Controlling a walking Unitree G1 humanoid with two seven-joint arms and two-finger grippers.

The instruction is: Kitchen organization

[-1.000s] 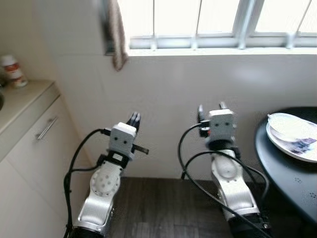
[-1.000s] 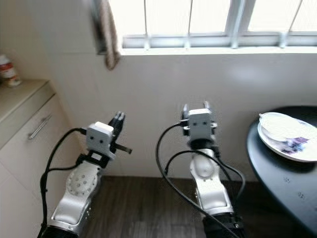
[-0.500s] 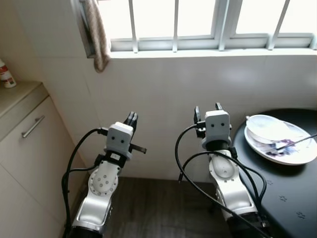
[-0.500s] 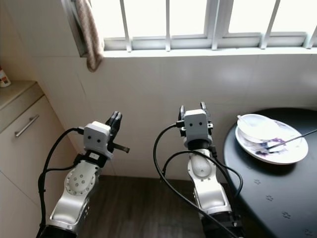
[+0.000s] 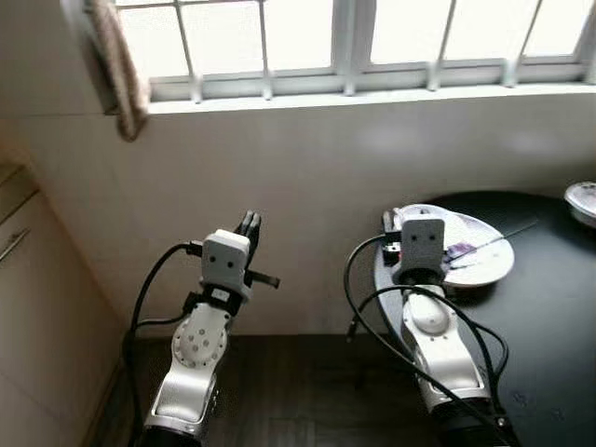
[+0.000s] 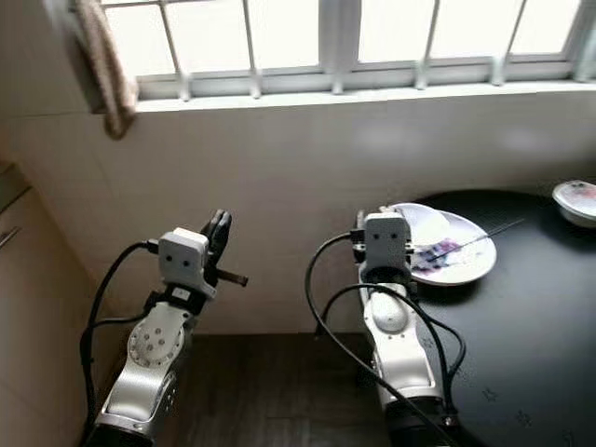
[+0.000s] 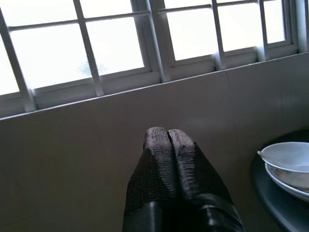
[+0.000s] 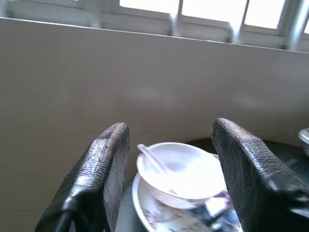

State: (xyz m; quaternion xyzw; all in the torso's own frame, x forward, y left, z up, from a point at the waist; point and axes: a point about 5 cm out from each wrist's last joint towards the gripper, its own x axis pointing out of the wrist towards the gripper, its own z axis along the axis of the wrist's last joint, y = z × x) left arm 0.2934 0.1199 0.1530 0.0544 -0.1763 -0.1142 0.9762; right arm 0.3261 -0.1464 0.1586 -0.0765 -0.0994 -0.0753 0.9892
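A round black table stands at the right under the window. On its far-left part lies a white plate with purple scraps, a white bowl on it and a thin utensil resting across the rim. My right gripper is open and raised just short of the table edge, facing the bowl, which holds a white spoon. My left gripper is shut on nothing, held up before the tiled wall to the left of the table.
A second small dish sits at the table's far right. A brown cloth hangs from the window frame at upper left. A beige cabinet stands at the left edge. Dark wood floor lies below both arms.
The camera has swung right: the cabinet slid out to the left and the table with its plate came further into view. The left arm holds nearly the same pose; the right gripper has come down a little and turned slightly.
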